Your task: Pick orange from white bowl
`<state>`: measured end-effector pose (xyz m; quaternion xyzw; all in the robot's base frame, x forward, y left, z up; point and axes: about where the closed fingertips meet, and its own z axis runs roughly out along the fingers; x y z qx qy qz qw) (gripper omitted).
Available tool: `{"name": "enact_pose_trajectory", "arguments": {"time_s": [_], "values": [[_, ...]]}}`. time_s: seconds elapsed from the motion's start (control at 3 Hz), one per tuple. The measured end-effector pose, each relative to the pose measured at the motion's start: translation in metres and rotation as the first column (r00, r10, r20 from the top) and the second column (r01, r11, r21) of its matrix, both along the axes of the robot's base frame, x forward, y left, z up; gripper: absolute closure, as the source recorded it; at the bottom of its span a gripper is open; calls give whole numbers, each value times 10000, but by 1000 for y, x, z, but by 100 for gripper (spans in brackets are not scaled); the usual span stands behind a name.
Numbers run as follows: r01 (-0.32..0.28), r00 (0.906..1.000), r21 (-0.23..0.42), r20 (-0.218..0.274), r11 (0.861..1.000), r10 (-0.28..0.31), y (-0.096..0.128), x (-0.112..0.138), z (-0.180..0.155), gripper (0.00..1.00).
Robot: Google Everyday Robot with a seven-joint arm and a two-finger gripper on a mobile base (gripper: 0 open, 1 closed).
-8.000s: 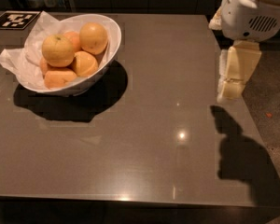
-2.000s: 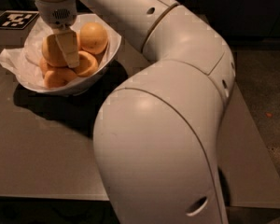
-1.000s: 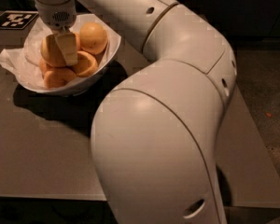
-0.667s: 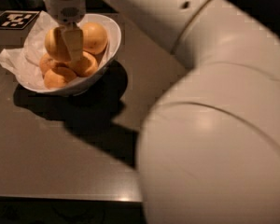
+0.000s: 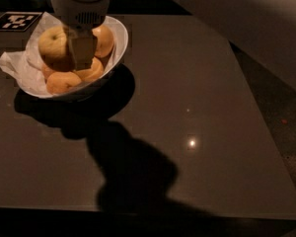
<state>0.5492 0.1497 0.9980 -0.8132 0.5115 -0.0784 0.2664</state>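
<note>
The white bowl (image 5: 119,38), lined with crumpled white paper, stands at the table's far left. It holds the pale yellowish orange (image 5: 53,46) at upper left and several deeper-orange fruits around it. My gripper (image 5: 71,58) reaches down into the bowl from above, its white wrist housing at the top edge of the view. One tan finger (image 5: 83,51) presses against the orange's right side; the other finger is hidden behind the fruit. The orange sits slightly above the other fruits, held in the gripper.
A black-and-white marker tag (image 5: 15,21) lies on the table behind the bowl. The dark grey table (image 5: 197,107) stretches right and toward me, under the arm's shadow. Its right edge runs diagonally, with floor beyond.
The large arm body that filled the view has swung mostly out of frame. The gripper has stayed in the bowl, and the pale orange has shifted slightly up and left.
</note>
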Motion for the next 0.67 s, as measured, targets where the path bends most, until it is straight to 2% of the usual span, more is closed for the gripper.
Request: {"name": "enact_pose_trajectory", "arguments": {"time_s": [0.33,0.67], "values": [[-112,9993,257,368,9996,102,-9,-43,8,100],[-16,9981,671,622,9977,-25,-19,-69,12,100]]}}
